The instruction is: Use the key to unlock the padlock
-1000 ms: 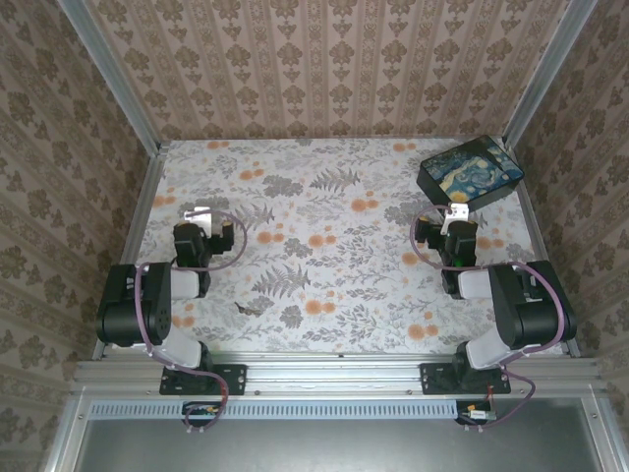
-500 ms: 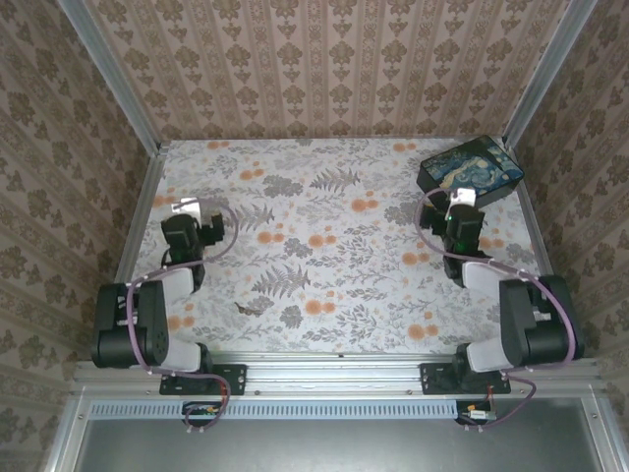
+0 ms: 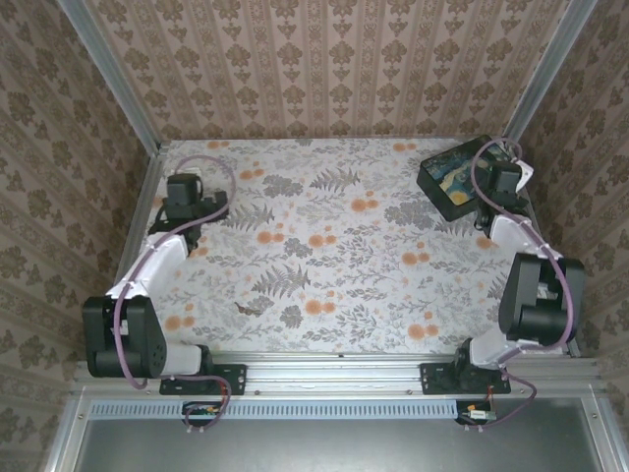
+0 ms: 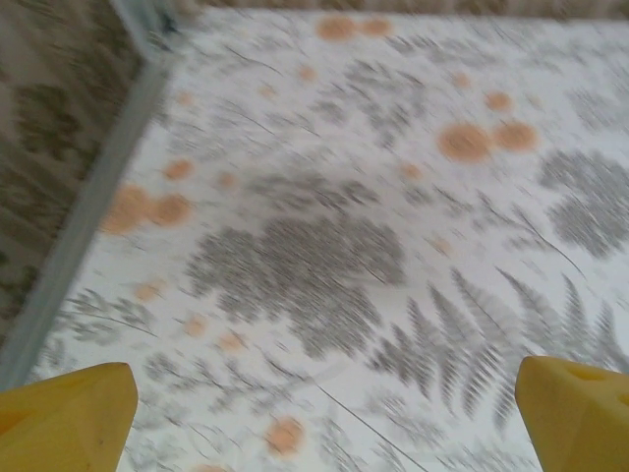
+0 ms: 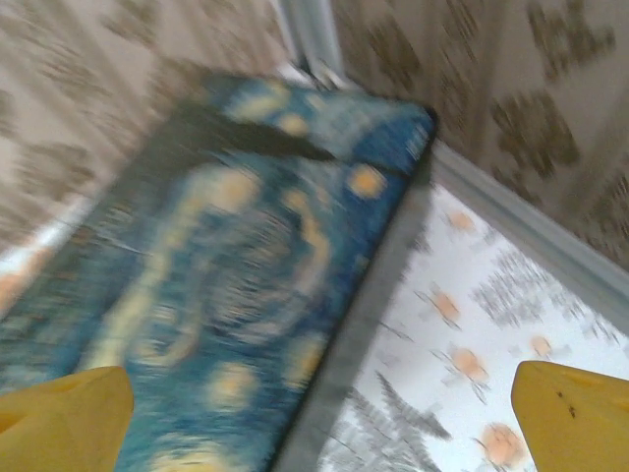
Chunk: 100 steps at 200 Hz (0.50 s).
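A tiny dark slim piece, apparently the key (image 3: pixel 245 308), lies on the floral cloth near the front, left of centre. The padlock is out of view. My left gripper (image 3: pixel 184 185) is stretched toward the far left side. Its yellow fingertips (image 4: pixel 69 418) stand wide open over bare cloth, with nothing between them (image 4: pixel 324 423). My right gripper (image 3: pixel 504 175) hangs over the black box with the blue-and-yellow swirly lid (image 3: pixel 454 183) at the far right corner. It is open and empty (image 5: pixel 319 423), straddling the lid's right edge (image 5: pixel 373 285).
Metal frame rails and patterned walls close in the table on the left (image 4: pixel 88 211), right (image 5: pixel 521 221) and back. The flowered cloth (image 3: pixel 334 236) covers the table between the arms.
Both arms have stretched away from their bases: the left gripper toward the far left wall, the right gripper up over the painted box. Both stayed open.
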Motion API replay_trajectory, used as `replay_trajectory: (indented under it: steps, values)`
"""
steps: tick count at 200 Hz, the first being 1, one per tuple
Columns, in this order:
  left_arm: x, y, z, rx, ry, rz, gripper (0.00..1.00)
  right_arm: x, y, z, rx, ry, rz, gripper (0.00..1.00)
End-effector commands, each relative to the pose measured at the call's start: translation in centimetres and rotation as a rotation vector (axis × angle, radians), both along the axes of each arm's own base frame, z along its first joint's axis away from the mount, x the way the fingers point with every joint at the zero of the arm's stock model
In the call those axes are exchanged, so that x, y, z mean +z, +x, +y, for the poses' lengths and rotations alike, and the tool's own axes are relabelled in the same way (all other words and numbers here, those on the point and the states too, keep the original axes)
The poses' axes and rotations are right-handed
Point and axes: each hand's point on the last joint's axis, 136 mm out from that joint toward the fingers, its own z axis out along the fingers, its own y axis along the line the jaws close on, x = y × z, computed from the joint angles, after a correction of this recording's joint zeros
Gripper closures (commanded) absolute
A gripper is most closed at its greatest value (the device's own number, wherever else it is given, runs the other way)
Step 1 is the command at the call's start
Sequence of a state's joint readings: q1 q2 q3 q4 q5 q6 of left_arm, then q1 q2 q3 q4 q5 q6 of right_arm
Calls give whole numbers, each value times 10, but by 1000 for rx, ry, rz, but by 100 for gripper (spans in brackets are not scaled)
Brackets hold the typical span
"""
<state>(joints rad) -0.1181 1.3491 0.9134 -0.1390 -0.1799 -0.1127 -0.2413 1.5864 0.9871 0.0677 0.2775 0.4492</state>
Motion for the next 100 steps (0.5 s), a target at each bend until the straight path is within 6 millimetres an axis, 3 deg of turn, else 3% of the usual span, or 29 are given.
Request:
replay_trajectory:
  steps: [1,29,49,65,100]
  values:
    - [3,-14,-31,-73,17,73,0,-13,0,-25,-100,73,71,0]
    - [6,-18,-65,-167,20,84,0,-28,13,-55,-124,113,116,0]
    - [8,-17,-76,-203,39,90,0,-43,24,-66,-113,148,143,0]
    - [11,-15,-77,-211,59,95,0,-53,41,-62,-47,179,148,0]
    - [21,-13,-77,-212,75,75,0,-68,79,-34,137,266,158,2]
